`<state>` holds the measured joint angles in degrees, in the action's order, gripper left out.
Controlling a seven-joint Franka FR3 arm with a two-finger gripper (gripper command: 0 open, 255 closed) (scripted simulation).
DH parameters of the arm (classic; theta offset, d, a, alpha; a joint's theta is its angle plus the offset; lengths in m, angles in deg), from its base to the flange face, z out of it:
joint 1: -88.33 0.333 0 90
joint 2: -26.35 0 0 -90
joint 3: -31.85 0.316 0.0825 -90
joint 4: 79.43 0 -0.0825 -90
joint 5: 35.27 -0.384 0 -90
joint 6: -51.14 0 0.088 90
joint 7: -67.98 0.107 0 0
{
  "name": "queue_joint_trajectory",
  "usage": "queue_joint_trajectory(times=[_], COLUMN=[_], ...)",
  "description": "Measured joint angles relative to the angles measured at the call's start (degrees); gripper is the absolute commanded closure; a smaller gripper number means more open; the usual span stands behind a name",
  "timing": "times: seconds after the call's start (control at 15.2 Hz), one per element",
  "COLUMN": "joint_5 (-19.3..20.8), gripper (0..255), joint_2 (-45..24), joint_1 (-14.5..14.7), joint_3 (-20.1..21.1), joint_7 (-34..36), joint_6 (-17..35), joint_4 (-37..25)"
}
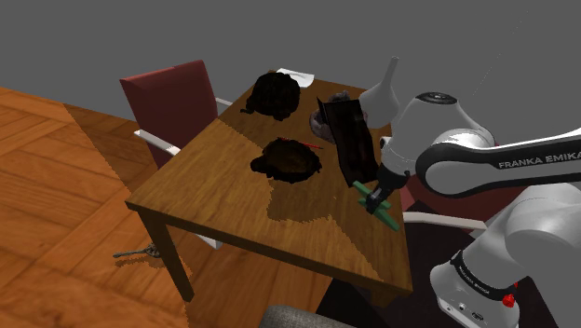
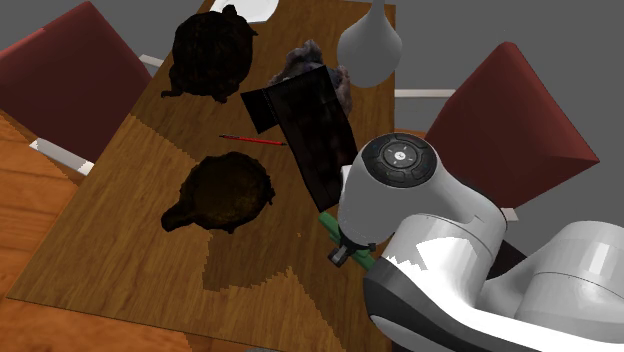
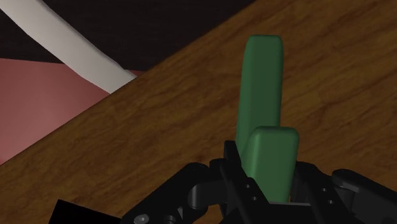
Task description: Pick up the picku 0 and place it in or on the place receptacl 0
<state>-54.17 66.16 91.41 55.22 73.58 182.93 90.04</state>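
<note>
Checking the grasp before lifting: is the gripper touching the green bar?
Touching. The wrist view shows the gripper clasping the green bar, its fingers flush against both sides with no gap.

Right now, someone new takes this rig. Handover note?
Tool: shut on the green bar, low over the wooden table, near the edge on the stand's side.
Green bar: at or just above the wood; no clear lift visible.
Receptacle: probably the dark round pan mid-table, apart from the bar, with nothing green in it.
Done: reach and grasp.
Left: lift, carry to the pan, release.
</note>
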Motion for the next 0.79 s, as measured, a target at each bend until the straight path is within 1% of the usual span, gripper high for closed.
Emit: queue_joint_trajectory(times=[0.13, 0.33, 0.79], joint_5=[0.0, 0.5, 2.0], gripper=[255, 255, 255], joint_2=[0.0, 1.2, 6.0], joint_1=[0.0, -0.2, -0.4], joint_3=[0.0, -0.5, -2.3], joint_7=[0.0, 0.0, 0.1], joint_6=[0.0, -2.1, -9.9], joint_4=[0.0, -0.9, -3.9])
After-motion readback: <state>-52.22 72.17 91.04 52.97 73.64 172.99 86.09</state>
